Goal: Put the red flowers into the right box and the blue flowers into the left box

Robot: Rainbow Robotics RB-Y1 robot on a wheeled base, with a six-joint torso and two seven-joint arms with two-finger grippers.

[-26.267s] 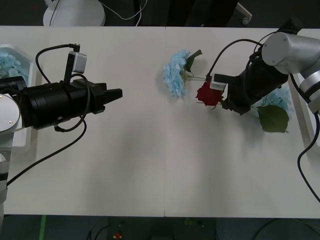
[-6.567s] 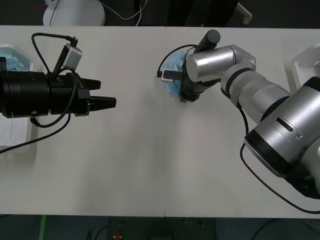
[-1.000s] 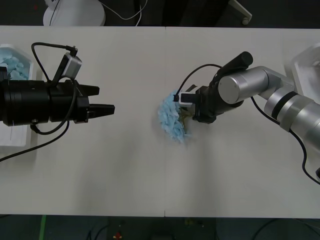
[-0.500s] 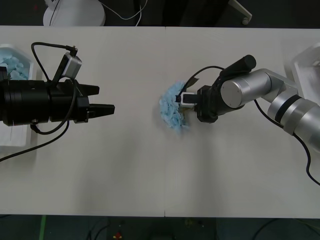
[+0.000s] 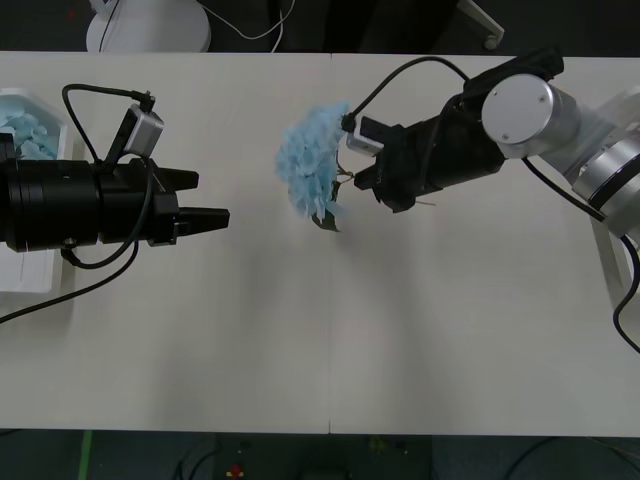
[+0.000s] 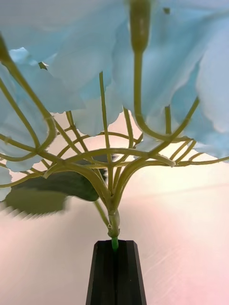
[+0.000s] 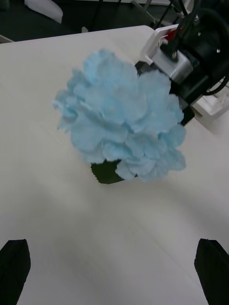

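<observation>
A fluffy pale-blue artificial flower cluster (image 5: 312,170) is pinched by its thin stem in the right pincer (image 5: 362,172) and presented bloom-first to the spread left pincer (image 5: 205,200) above the white worktop (image 5: 330,330), seemingly for handover.

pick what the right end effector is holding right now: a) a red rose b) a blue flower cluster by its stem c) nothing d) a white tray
b: the right end effector is shut on the thin green stem of a blue flower cluster, carried above the table.
</observation>
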